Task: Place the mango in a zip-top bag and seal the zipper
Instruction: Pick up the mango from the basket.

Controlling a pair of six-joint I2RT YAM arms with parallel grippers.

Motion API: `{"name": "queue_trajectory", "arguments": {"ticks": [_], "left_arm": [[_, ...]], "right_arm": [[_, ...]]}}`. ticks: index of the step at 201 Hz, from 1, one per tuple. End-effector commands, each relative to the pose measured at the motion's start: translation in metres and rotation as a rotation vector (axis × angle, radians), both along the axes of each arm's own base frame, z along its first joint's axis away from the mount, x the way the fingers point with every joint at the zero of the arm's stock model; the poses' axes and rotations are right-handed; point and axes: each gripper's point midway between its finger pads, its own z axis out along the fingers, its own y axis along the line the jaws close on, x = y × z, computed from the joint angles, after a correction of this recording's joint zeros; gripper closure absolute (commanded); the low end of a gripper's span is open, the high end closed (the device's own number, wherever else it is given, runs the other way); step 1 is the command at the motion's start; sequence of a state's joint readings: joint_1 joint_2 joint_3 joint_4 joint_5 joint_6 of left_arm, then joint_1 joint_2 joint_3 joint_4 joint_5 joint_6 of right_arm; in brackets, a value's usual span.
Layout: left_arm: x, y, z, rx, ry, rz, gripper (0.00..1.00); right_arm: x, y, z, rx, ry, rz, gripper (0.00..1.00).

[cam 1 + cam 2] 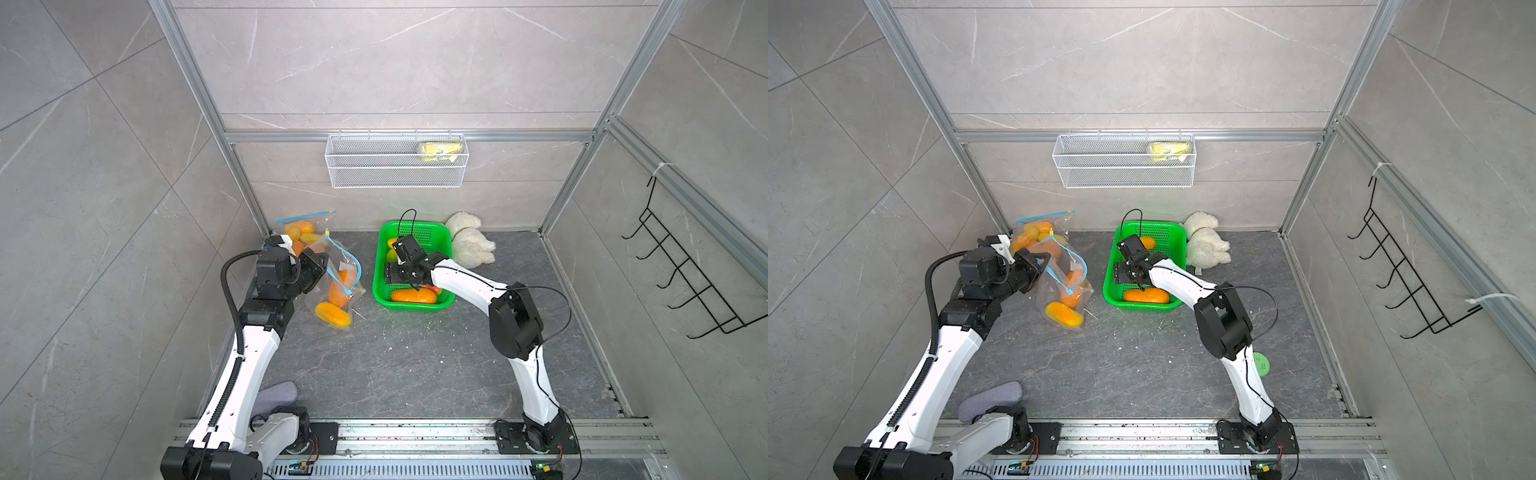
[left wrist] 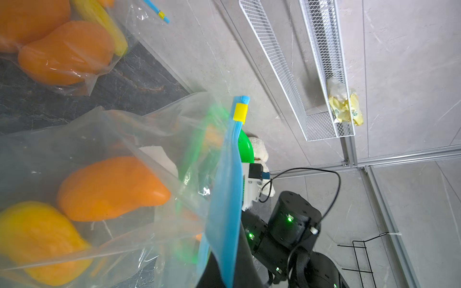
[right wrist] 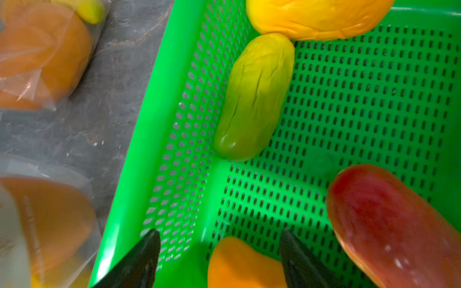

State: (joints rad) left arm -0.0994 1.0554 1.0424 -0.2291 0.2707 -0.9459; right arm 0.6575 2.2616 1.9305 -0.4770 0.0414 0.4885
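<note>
Mango (image 3: 239,264), an orange one, lies in the green basket (image 1: 377,266), not yet gripped. The right claw (image 3: 219,232) hangs over it, jaws apart on either side. At the basket's 9 o'clock, the left claw (image 1: 320,266) is clamped on the bag (image 1: 338,291) rim, its mouth open with fruit inside. Picking, loading and zipping seem left to do.

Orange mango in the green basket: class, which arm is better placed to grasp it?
Right: its open claw hovers over the orange mango in the green perforated basket; the left claw grips the clear zip-top bag.
</note>
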Motion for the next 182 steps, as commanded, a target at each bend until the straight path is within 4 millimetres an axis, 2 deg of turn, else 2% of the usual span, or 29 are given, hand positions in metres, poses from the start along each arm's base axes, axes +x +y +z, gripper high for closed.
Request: {"name": "queue_trajectory", "arguments": {"ticks": [1, 24, 38, 42, 46, 70, 74, 91, 114, 143, 160, 172, 180, 182], "left_arm": [[0.000, -0.002, 0.028, -0.016, -0.110, -0.017, 1.00], [-0.002, -0.003, 0.013, 0.007, -0.078, -0.032, 1.00], [-0.004, -0.004, 0.007, 0.014, -0.066, -0.043, 1.00], [-0.004, -0.005, 0.005, 0.015, -0.065, -0.045, 1.00], [-0.004, -0.005, 0.004, 0.015, -0.063, -0.047, 1.00], [-0.005, -0.008, -0.001, 0.026, -0.053, -0.071, 1.00], [-0.005, -0.008, -0.001, 0.028, -0.054, -0.075, 1.00], [-0.005, -0.009, -0.003, 0.034, -0.049, -0.080, 1.00], [-0.006, -0.009, -0.003, 0.041, -0.048, -0.084, 1.00], [-0.007, -0.013, -0.004, 0.040, -0.044, -0.112, 1.00], [-0.007, -0.015, -0.005, 0.036, -0.040, -0.122, 1.00], [-0.005, -0.016, -0.007, 0.036, -0.033, -0.123, 1.00], [-0.004, -0.016, -0.009, 0.039, -0.030, -0.126, 1.00], [-0.004, -0.016, -0.008, 0.040, -0.032, -0.127, 1.00]], "right_arm": [[0.020, 0.011, -0.015, 0.035, 0.014, -0.041, 0.23], [0.034, 0.019, -0.029, 0.034, 0.017, -0.062, 0.24], [0.038, 0.013, -0.045, -0.026, 0.056, -0.088, 0.25], [0.039, 0.014, -0.042, -0.033, 0.059, -0.093, 0.26], [0.039, 0.012, -0.054, -0.061, 0.077, -0.100, 0.26], [0.045, -0.002, -0.068, -0.164, 0.090, -0.151, 0.27], [0.048, -0.001, -0.062, -0.159, 0.077, -0.155, 0.27], [0.053, 0.002, -0.065, -0.162, 0.067, -0.152, 0.29], [0.060, 0.003, -0.065, -0.168, 0.034, -0.152, 0.39], [0.065, 0.013, -0.040, -0.135, -0.021, -0.088, 0.66], [0.060, 0.015, -0.009, -0.125, -0.047, -0.054, 0.74], [0.051, 0.020, 0.021, -0.102, -0.073, -0.018, 0.78], [0.044, 0.024, 0.035, -0.092, -0.091, 0.008, 0.80], [0.042, 0.024, 0.044, -0.087, -0.102, 0.016, 0.81]]}}
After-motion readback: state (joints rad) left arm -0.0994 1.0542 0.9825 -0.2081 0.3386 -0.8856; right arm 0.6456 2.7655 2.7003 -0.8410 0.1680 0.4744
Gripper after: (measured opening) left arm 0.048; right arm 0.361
